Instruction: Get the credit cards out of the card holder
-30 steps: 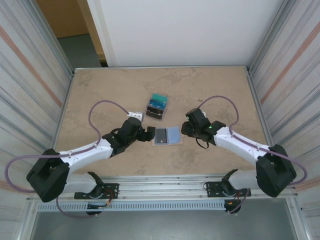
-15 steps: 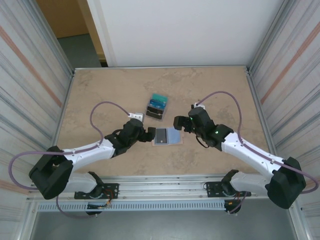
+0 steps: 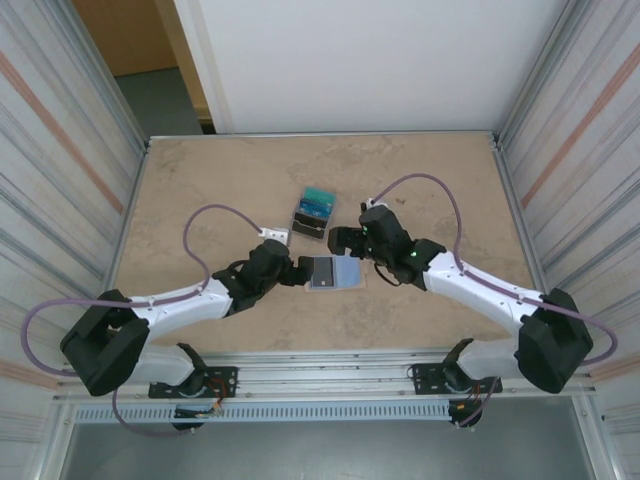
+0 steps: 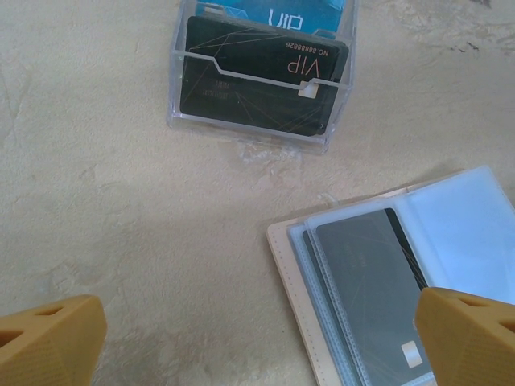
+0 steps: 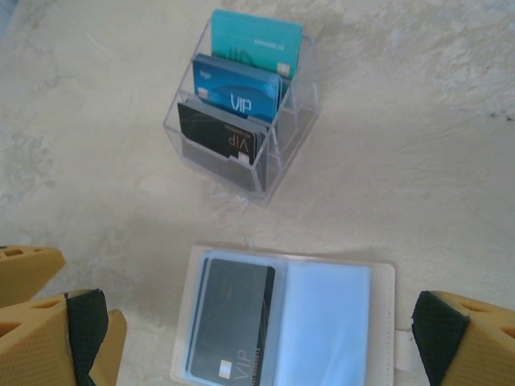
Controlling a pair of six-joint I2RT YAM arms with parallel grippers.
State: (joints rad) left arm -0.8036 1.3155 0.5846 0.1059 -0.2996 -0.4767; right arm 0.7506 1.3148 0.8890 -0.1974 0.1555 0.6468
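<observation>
Here, card holder (image 3: 334, 271) on walled tabletop (image 3: 200, 180)

You have one card holder (image 5: 336, 318) with one grey card (image 5: 229, 318) showing in its sleeves. You have one clear rack (image 5: 271, 170) holding stacks of cards: teal, blue and black. That makes more than four cards.

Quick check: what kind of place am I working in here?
Probably a lab robot cell, not a shop or office: a beige tabletop fenced by ribbed metal side panels, a white board behind, and an aluminium mounting rail along the near edge.
</observation>
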